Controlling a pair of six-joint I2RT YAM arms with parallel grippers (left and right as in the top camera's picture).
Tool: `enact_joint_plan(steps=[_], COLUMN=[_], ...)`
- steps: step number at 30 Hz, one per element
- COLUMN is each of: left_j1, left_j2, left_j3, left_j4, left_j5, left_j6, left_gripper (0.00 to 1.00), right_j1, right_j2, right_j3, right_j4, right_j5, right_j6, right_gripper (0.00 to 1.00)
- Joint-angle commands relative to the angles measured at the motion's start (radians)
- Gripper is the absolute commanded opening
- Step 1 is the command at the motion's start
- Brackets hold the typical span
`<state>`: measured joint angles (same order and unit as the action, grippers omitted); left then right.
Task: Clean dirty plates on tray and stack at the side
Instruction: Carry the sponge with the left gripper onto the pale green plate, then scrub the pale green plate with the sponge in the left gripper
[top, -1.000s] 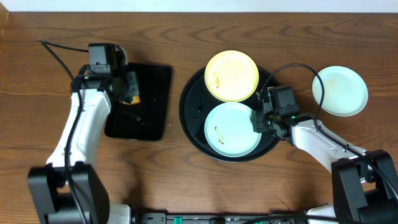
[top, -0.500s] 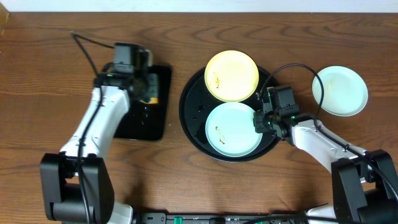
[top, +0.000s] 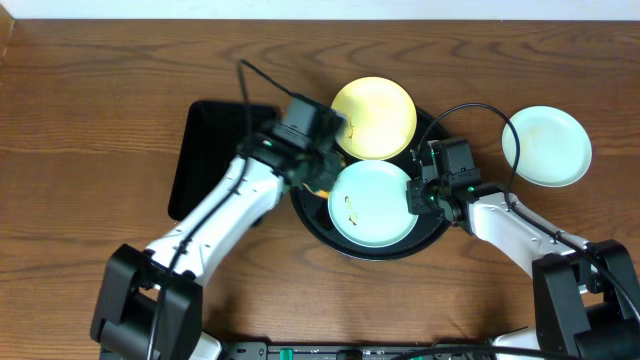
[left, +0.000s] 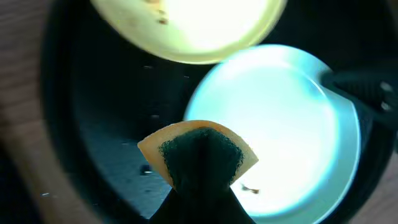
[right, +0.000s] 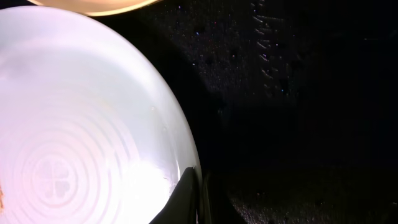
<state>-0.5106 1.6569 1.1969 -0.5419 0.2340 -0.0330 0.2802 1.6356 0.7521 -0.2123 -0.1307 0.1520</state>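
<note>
The round black tray (top: 303, 192) holds a pale yellow plate (top: 375, 118) and a mint-green plate (top: 372, 205), each with a small brown smear. A second mint-green plate (top: 546, 146) lies on the table to the right of the tray. My left gripper (top: 318, 180) is shut on a yellow sponge with a dark green face (left: 199, 152), which hangs over the left edge of the mint plate (left: 280, 118). My right gripper (top: 415, 195) is shut on that plate's right rim, and its fingers (right: 189, 190) pinch the edge of the plate (right: 81, 124).
A smaller rectangular black tray (top: 205, 160) lies to the left of the round tray. The right arm's cable loops over the table between the tray and the plate on the right. Bare wood surrounds everything.
My left arm has swung right from the rectangular tray to the round tray, carrying the sponge. My right gripper has closed on the mint plate's rim.
</note>
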Motion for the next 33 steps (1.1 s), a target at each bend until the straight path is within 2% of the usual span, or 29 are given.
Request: enact_joint_plan(steps=[1, 10, 19, 25, 33], left_j1=[-0.064, -0.135, -0.143, -0.143, -0.143], left_j2=[0.014, 0.133, 0.231, 0.269, 0.319], left_j3=[-0.015, -0.015, -0.015, -0.015, -0.015], left_j4=[0.018, 0.074, 0.175, 0.185, 0.172], left_j5=[-0.073, -0.085, -0.089, -0.143, -0.145], left_j6=[-0.016, -0.017, -0.003, 0.014, 0.014], left_gripper=[0.07, 0.08, 0.08, 0.07, 0.08], right_j1=[0.002, 0.002, 0.002, 0.002, 0.002], right_j2=[0.019, 0.019, 0.019, 0.019, 0.019], right_j3=[-0.009, -0.009, -0.009, -0.009, -0.009], right_j4=[0.003, 0.003, 0.003, 0.003, 0.002], right_j5=[0.025, 0.025, 0.025, 0.025, 0.025], right_j6=[0.003, 0.003, 0.003, 0.003, 0.003], right_gripper=[0.01, 0.01, 0.01, 0.01, 0.01])
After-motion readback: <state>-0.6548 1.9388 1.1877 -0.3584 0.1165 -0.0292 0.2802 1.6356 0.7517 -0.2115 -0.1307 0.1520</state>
